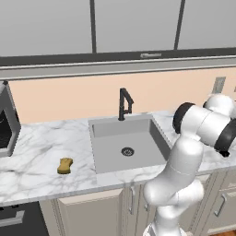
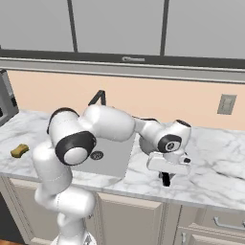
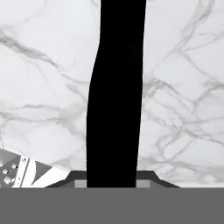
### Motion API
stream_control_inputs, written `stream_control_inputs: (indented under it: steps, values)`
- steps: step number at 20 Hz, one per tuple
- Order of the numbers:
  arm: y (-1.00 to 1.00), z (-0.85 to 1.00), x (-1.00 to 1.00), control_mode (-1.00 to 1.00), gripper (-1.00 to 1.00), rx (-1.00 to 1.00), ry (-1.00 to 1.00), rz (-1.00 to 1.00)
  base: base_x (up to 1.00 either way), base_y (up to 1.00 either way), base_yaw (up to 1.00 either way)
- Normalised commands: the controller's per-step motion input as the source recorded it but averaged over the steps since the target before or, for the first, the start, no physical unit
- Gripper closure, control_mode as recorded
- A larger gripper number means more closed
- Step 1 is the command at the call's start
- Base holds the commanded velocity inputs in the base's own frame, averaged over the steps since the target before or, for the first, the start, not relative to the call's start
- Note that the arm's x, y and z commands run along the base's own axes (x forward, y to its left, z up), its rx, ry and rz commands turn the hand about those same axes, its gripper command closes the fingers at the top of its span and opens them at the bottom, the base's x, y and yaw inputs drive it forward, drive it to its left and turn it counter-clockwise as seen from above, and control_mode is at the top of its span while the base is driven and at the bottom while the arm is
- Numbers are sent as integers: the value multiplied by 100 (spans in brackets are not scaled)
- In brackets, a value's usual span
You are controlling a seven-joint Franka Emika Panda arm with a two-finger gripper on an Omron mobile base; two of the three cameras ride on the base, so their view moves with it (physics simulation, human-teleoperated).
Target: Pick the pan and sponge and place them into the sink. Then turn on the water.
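1. Pan handle [image 3: 114,92]: a black straight bar runs up the middle of the hand view over white marble, from the bottom edge to the top. The pan's round body isn't clearly visible in any view; in the right base view it is mostly hidden behind the wrist.
2. Gripper [image 2: 165,179]: down at the counter right of the sink, pointing at the marble, dark tip low over the surface. Fingertips visible at the bottom of the hand view, one close against each side of the handle, so the jaws are closed on it.
3. Sponge [image 1: 65,165]: yellow, lying flat on the counter left of the sink, near the front edge, apart from the basin.
4. Sink [image 1: 103,156]: grey basin recessed in the marble counter [image 1: 37,152], round drain in the middle of its floor, nothing inside.
5. Faucet [image 1: 123,104]: black, angular, at the back rim.
6. Arm [image 2: 110,123]: reaches from the base across the sink's front to the right side.
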Motion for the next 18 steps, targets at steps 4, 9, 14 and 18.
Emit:
stream_control_inputs:
  steps: [4, 9, 14, 18]
  values:
    - [80, 63, -71, -100, 100, -9, -26, 25, 0, 0, 0]
    - [100, 51, -54, -100, 100, -18, -19, 38, 0, 0, 0]
    - [100, 15, -27, -100, 100, -28, -3, 33, 0, 0, 0]
    - [95, 4, 4, -100, 100, -22, 6, 15, 0, 0, 0]
